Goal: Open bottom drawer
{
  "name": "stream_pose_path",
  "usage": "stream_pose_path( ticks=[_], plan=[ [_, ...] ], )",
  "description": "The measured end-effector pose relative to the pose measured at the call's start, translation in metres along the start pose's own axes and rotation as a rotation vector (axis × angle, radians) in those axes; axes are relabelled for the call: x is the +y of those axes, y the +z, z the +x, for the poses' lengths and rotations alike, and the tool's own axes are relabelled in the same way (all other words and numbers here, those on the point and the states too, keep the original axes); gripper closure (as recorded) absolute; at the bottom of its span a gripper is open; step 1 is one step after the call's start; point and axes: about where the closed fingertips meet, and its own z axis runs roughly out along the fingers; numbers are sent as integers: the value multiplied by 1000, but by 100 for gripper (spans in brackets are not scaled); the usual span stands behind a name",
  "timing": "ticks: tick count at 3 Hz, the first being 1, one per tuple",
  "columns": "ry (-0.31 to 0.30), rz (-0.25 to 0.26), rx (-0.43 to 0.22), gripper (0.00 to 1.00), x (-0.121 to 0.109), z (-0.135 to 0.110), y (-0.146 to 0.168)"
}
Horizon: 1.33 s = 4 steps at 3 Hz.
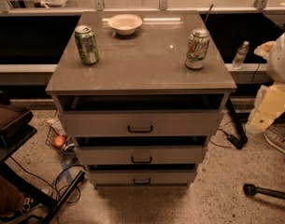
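Observation:
The grey cabinet (142, 69) has three drawers stacked at its front. The bottom drawer (114, 177) has the slimmest front panel and a small dark bar handle (142, 181). It sits close to the floor, with a dark gap above it. Above it are the middle drawer (109, 156) and the tallest top drawer (100, 124). My arm shows as white and cream parts at the right edge. My gripper (261, 120) hangs there, well to the right of the cabinet and apart from every drawer handle.
On the cabinet top stand a green can (86, 45) at the left, a pale can (197, 48) at the right and a white bowl (125, 24) at the back. A black chair (11, 125) and cables lie at the left. A black stand leg (266, 191) lies at the right.

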Motion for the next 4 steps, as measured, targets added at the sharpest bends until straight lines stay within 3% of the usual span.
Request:
stream_pose_path(
  ticks=[1, 2, 3, 4],
  plan=[
    [31, 58, -34, 0, 4, 48, 49],
    [31, 58, -34, 0, 4, 48, 49],
    [38, 52, -21, 0, 11, 44, 76],
    [47, 19, -48, 0, 35, 48, 128]
  ],
)
